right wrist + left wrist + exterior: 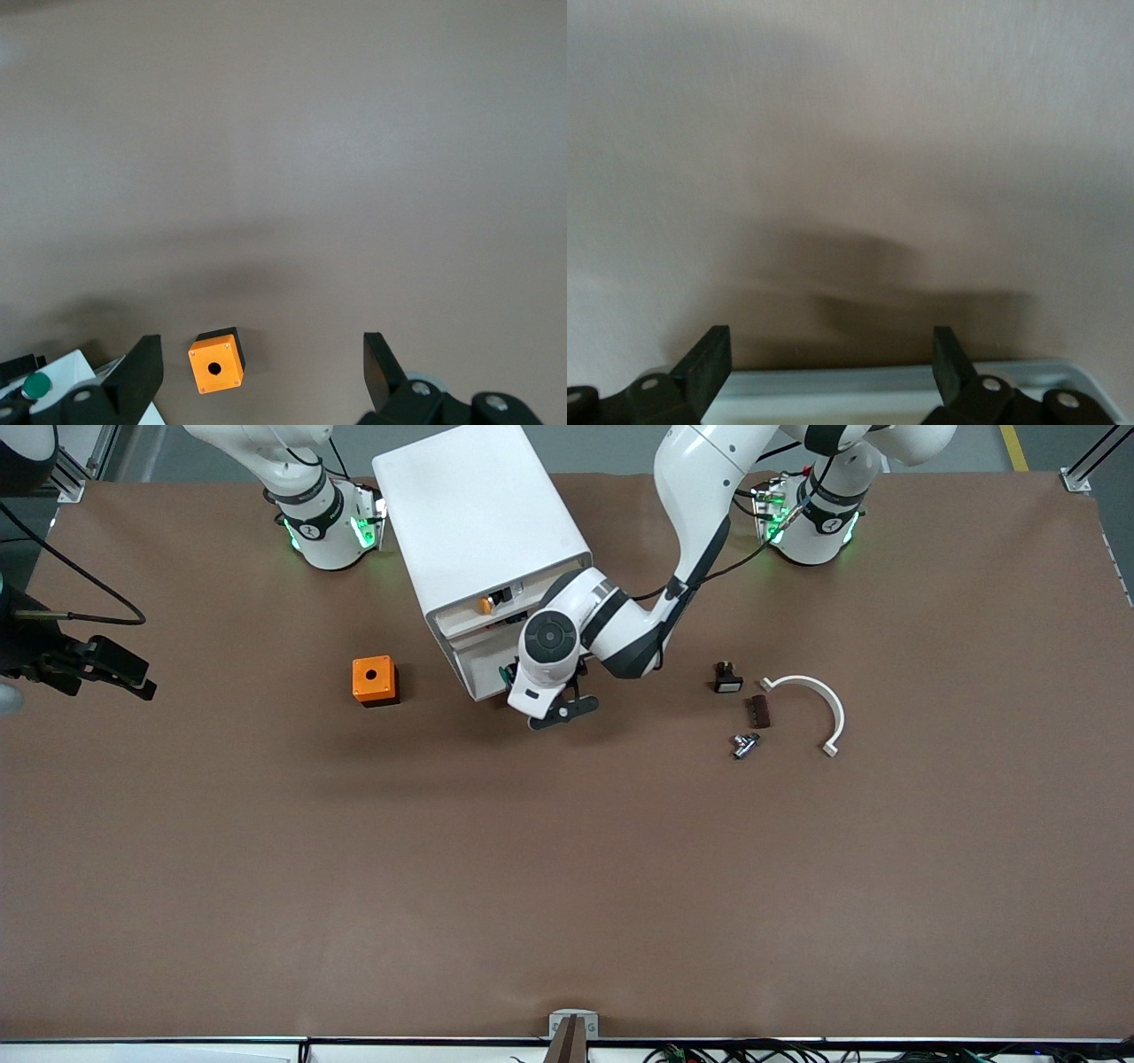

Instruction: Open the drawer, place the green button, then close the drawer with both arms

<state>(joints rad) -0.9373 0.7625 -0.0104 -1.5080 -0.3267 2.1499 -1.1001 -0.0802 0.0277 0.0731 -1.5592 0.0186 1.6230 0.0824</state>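
Green button (36, 386) being shown by front and right wrist views, beside orange box (216, 361); left pincer (831, 365) and right pincer (262, 367) being held spread, empty, over desk (567, 868).

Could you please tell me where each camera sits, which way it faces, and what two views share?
Front view: high across the table, facing the robots; shows the right arm's base and the left arm, left tool at the open drawer of the cabinet.
Left wrist view: on the left wrist, looking past the drawer rim at table; open left tool shows.
Right wrist view: on the right wrist, looking down at the orange box; open right tool shows.
Shared: front and right wrist views show the orange box and green button.
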